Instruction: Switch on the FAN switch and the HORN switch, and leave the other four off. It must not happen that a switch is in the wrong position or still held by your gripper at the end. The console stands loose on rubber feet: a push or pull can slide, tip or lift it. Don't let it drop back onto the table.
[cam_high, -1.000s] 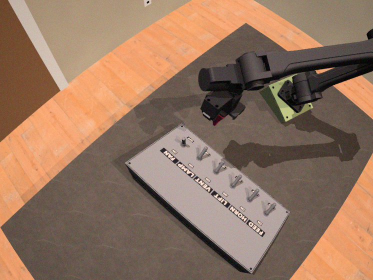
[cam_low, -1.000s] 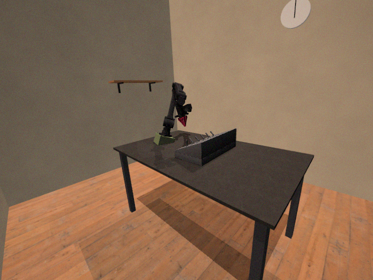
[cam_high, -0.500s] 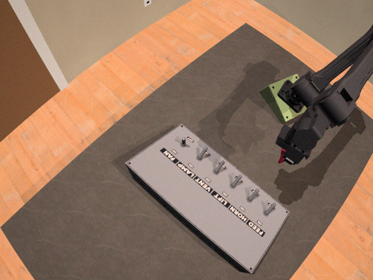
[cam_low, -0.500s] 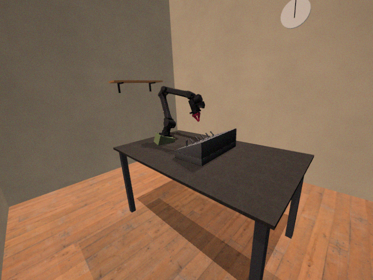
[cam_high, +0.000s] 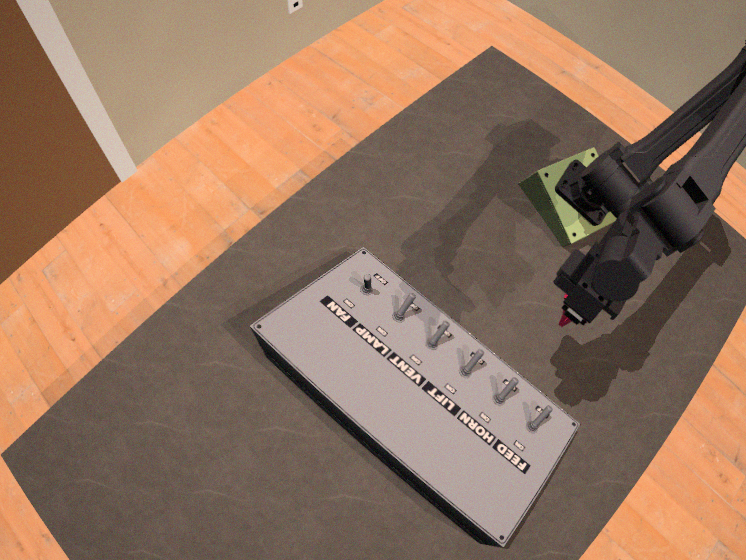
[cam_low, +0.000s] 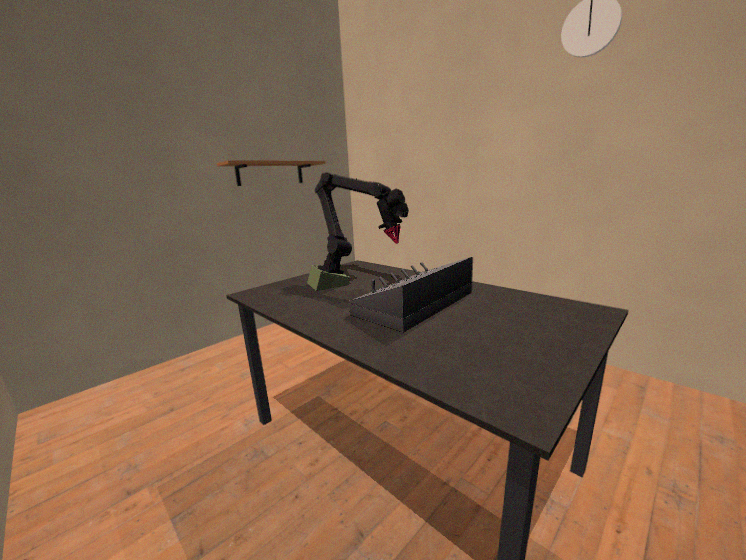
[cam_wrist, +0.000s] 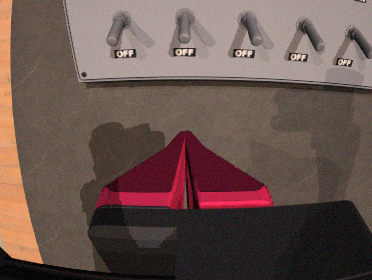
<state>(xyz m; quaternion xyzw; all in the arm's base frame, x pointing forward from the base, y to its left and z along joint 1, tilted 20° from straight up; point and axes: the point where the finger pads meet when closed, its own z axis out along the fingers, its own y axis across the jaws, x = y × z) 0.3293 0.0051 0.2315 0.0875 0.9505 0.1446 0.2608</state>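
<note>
Over on the left of the console (cam_high: 361, 373) (cam_low: 436, 292) (cam_wrist: 97, 62), on the dark table (cam_high: 180, 434) (cam_low: 512, 361) (cam_wrist: 215, 107), the FAN switch (cam_high: 366, 282) stands differently from the rest. LAMP, VENT and LIFT all lean to OFF, and here's the HORN switch (cam_high: 506, 390) (cam_wrist: 184, 27), OFF too, then FEED, same. Far right, the gripper (cam_high: 564, 319) (cam_low: 394, 241) (cam_wrist: 185, 140) hangs above the table, fingertips together, nothing between them!
</note>
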